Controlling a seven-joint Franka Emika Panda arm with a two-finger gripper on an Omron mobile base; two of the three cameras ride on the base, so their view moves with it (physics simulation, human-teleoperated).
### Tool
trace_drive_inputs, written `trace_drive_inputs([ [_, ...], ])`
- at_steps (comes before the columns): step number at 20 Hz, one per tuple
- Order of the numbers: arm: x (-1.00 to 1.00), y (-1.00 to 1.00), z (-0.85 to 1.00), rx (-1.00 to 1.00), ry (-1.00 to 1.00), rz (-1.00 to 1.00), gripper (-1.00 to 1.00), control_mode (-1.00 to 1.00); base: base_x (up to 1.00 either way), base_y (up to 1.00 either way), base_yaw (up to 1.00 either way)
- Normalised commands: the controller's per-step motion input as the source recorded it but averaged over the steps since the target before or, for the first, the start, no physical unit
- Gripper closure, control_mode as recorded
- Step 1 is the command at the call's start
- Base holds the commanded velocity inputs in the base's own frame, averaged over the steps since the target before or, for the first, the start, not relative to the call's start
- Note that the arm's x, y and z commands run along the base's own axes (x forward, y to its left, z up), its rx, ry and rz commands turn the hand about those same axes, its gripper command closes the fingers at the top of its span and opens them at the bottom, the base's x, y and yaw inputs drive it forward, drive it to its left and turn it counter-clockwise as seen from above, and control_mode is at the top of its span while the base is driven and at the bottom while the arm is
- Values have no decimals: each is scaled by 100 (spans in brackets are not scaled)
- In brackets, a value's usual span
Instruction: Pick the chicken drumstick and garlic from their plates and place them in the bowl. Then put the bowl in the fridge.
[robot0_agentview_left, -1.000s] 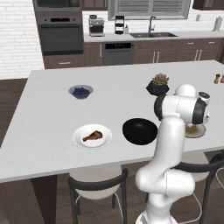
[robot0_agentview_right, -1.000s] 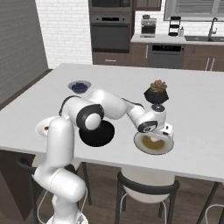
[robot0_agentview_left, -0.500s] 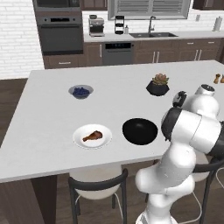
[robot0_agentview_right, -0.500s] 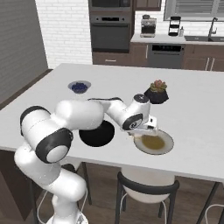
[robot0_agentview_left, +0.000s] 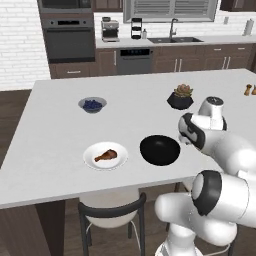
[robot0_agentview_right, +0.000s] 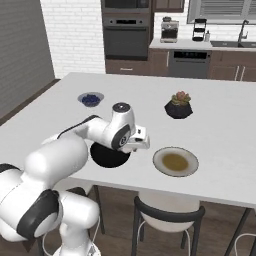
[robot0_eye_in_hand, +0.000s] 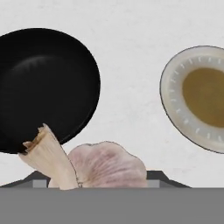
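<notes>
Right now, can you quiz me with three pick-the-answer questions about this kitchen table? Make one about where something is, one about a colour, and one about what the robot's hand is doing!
1. Where is the chicken drumstick?
A. on the white plate
B. in the black bowl
C. on the floor

2. What colour is the middle of the greyish plate?
A. blue
B. tan-brown
C. green

3. What is the gripper doing?
A. hanging open, holding nothing
B. holding the garlic
C. holding the drumstick

Answers: 1 A, the left base view shows the drumstick lying on the white plate. 2 B, the hand view shows a tan-brown centre. 3 B, the hand view shows the garlic right at the fingertips, above the table.
</notes>
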Motion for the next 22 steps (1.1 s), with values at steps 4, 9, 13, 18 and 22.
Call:
trace_drive_inputs([
  [4,41,100,-2,0,6,0,100,-100,0,0,0],
  [9,61,84,0,0,2,0,100,-100,0,0,0],
  [13,38,26,-35,5,8,0,100,-100,0,0,0],
  [18,3,0,-49,6,10,0,100,-100,0,0,0],
  [22,1,0,-35,4,2,0,100,-100,0,0,0],
])
